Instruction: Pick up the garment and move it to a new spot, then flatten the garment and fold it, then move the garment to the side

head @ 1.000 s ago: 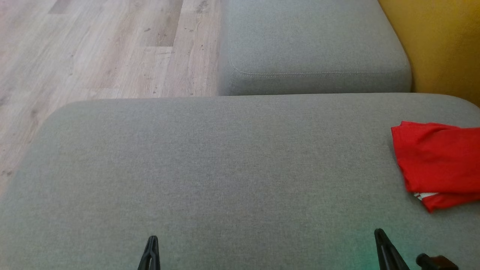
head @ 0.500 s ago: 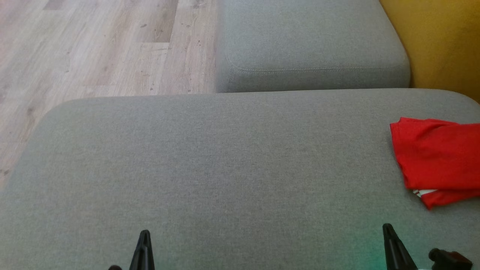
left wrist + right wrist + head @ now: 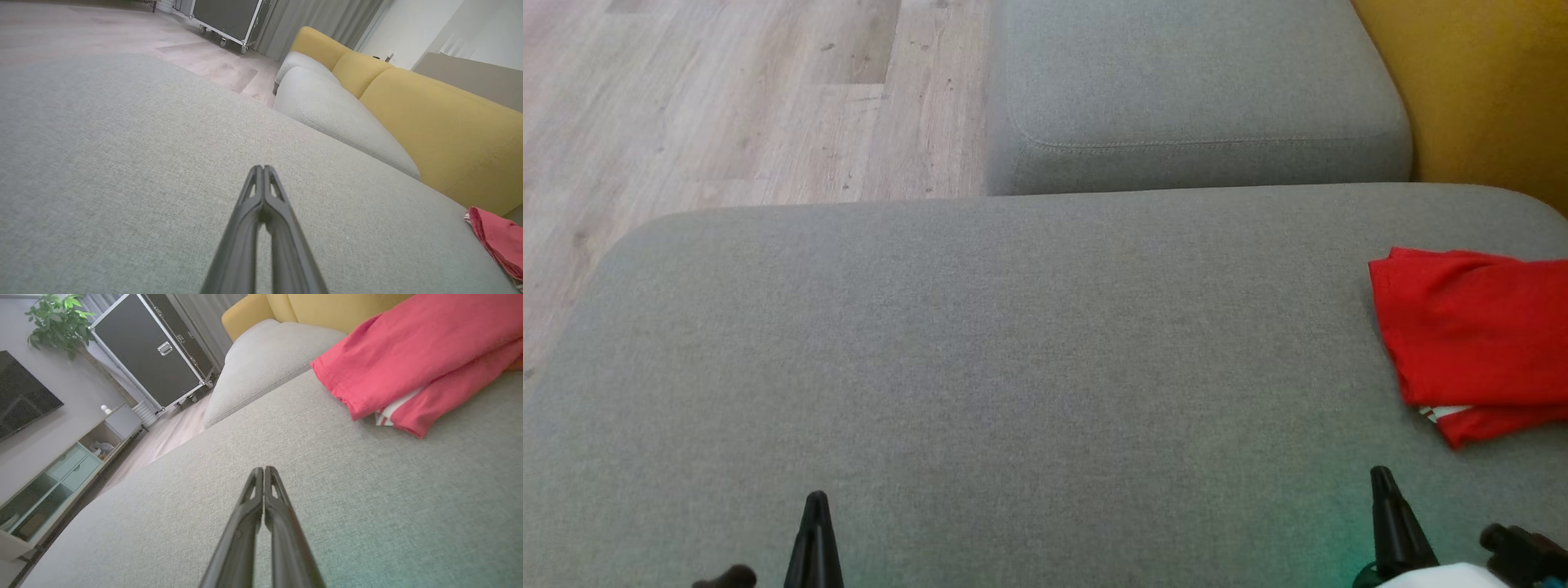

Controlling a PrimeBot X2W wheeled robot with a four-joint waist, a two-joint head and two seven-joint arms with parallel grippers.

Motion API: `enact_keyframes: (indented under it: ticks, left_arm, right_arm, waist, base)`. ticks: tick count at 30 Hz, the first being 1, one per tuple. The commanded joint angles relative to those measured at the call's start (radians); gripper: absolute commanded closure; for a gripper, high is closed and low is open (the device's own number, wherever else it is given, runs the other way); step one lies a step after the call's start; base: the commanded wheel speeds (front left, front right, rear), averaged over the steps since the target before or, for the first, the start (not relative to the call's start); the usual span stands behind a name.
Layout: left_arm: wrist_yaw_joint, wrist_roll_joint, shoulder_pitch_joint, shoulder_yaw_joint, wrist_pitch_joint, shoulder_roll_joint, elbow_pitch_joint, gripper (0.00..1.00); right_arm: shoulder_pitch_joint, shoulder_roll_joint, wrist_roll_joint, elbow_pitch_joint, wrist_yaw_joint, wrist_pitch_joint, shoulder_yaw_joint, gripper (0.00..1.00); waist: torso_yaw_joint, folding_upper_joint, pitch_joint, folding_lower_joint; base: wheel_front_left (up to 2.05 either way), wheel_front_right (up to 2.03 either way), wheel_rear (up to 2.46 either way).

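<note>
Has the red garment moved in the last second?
No. The red garment keeps the same gap to the seat cushion's back edge; the whole view shifted, so the camera moved.

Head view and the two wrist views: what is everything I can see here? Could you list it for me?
garment: one, red with white stripes, right side of the near seat
near seat: one, grey, under both grippers
far seat: one, grey, beyond the near one
sofa back: one, yellow, far right
floor: pale wood, far left
case: one, black, on wheels
plant: one, green, beside the case
cabinet: one, pale, mint drawers
left gripper: one, dark, shut
right gripper: one, dark, shut, near the garment
</note>
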Motion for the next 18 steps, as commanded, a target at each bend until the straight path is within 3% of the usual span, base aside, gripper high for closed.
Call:
enact_keyframes:
  ticks: [1,18]
  left_arm:
    - [-0.006,-0.022,-0.051,0.023,0.005,0.011,-0.028,1.00]
    - [-0.036,-0.225,-0.095,0.063,0.049,0.016,-0.019,1.00]
  right_arm:
    - [-0.053,-0.006,0.024,-0.034,0.000,0.005,-0.004,1.00]
    - [-0.098,-0.001,0.213,-0.037,0.000,0.054,-0.030,1.00]
  waist:
    - [-0.001,-0.0001,0.001,-0.0001]
    - [-0.013,-0.0001,0.018,-0.0001]
  base:
    - [0.00,0.00,0.00]
    - [0.00,0.00,0.00]
